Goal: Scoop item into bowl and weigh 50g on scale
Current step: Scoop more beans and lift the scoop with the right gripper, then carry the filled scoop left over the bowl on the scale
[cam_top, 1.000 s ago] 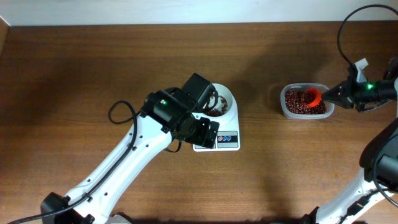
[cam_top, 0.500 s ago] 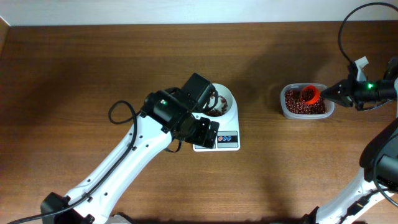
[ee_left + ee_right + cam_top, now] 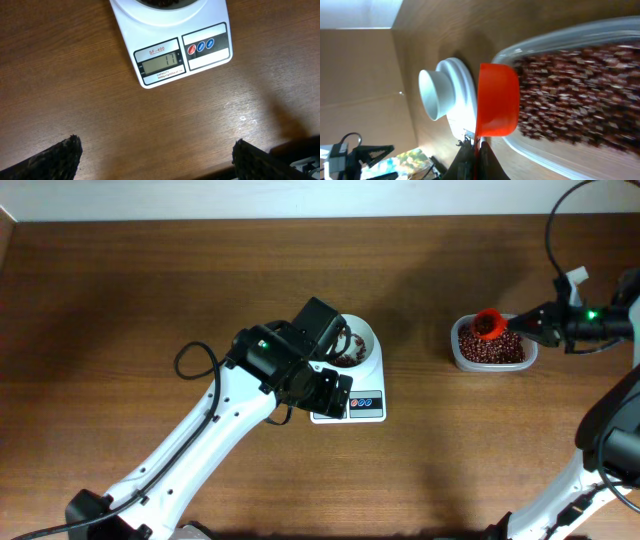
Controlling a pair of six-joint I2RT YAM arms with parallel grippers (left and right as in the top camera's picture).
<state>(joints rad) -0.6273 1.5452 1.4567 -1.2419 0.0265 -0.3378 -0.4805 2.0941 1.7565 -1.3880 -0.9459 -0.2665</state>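
The white bowl (image 3: pixel 357 340) stands on the white scale (image 3: pixel 362 404) and holds some red-brown beans (image 3: pixel 347 357). In the left wrist view the scale (image 3: pixel 175 52) shows its display, which reads about 17. My left gripper (image 3: pixel 155 152) is open and empty over bare table just in front of the scale. My right gripper (image 3: pixel 530 321) is shut on the handle of a red scoop (image 3: pixel 487 325), which is held above the beans (image 3: pixel 490 348) in the clear tub (image 3: pixel 455 355). In the right wrist view the scoop (image 3: pixel 497 107) is seen from the side, with the bowl (image 3: pixel 436 95) beyond it.
My left arm (image 3: pixel 220 430) lies across the table from the front left to the scale and covers part of the bowl. A black cable (image 3: pixel 190 360) loops beside it. The table's back edge meets a white wall (image 3: pixel 300 198).
My right gripper has lifted the red scoop out of the beans in the tub and shifted it slightly left and back. The left arm has not moved.
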